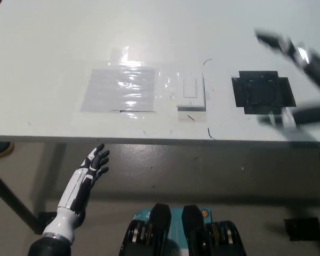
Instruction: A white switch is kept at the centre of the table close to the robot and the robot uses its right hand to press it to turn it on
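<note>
The white switch [191,92] lies flat on the white table [53,42], near its front edge at the centre. My black right hand [314,66] is a motion-blurred shape at the picture's right edge, well to the right of the switch. It is open, its fingers spread wide and holding nothing. One blurred finger [277,42] reaches up-left and another [293,116] points left along the table's front. My white left hand [92,166] rests open below the table's front edge at the lower left.
A black square patch [263,92] lies on the table to the right of the switch, partly under the right hand. A shiny clear sheet [120,89] is taped down to the switch's left. The table's front edge [149,140] crosses the picture.
</note>
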